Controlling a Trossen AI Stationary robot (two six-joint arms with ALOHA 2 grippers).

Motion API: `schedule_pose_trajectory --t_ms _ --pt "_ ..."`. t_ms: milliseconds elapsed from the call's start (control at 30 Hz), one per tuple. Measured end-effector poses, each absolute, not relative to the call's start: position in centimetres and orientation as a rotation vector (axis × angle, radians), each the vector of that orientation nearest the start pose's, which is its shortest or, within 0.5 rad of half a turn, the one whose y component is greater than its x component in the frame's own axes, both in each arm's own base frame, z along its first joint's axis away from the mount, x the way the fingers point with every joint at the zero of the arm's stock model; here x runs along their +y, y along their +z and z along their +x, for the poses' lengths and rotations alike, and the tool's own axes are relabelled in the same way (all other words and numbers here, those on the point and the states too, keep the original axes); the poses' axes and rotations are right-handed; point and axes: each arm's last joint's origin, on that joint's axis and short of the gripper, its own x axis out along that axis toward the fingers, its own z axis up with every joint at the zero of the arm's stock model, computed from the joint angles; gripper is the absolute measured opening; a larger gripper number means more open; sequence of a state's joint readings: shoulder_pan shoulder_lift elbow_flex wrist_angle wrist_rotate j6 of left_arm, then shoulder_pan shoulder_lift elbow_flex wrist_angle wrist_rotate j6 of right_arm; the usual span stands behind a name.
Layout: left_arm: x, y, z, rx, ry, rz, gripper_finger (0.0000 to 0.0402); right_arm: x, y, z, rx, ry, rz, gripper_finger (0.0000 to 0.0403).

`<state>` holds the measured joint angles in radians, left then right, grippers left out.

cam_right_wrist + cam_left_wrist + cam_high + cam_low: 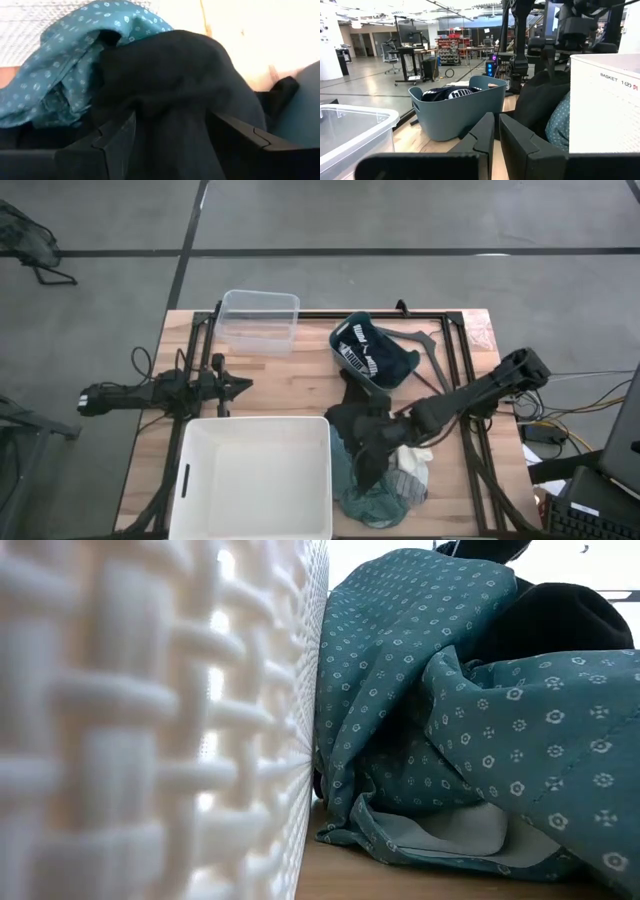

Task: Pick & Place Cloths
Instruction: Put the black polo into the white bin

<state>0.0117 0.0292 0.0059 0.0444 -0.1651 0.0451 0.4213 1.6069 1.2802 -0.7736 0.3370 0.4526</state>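
Note:
The cloths lie heaped to the right of the white tub: a black cloth [347, 416], a teal-green patterned one [366, 502] and white and grey pieces [411, 472]. The low view shows the teal-green cloth [440, 690] leaning against the tub wall, with the black cloth [565, 620] behind it. A dark cloth with white lettering [362, 348] lies inside the teal basket. My right gripper [368, 438] is low over the heap, open, with a ridge of black cloth [170, 95] between its fingers. My left gripper [496, 136] is shut, level above the table's left side [240, 385]. My right gripper comes at the heap slanting down from the table's right. Its open fingers [117, 137] stand on either side of a bunched ridge of the black cloth [172, 125], and have not closed on it. The cloth rests on the heap.
The white tub [200, 480] fills the near left of the table; its woven wall [150, 720] closes off the low view's left. A clear plastic box [260, 320] stands at the far edge. The teal basket [345, 340] sits just beyond the heap. Bare wood [300, 385] lies between them.

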Motion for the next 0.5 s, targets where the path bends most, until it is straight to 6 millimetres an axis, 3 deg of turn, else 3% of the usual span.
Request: schedule_pose_trajectory --t_ms 300,500 --pt "0.6 16.7 9.9 -0.016 0.178 0.044 0.0035 13.0 24.0 30.8 1.07 -0.179 0.038 0.0243" --pt "0.6 16.7 9.9 -0.016 0.178 0.043 0.0035 13.2 23.4 31.1 1.087 -0.191 0.044 0.0172"
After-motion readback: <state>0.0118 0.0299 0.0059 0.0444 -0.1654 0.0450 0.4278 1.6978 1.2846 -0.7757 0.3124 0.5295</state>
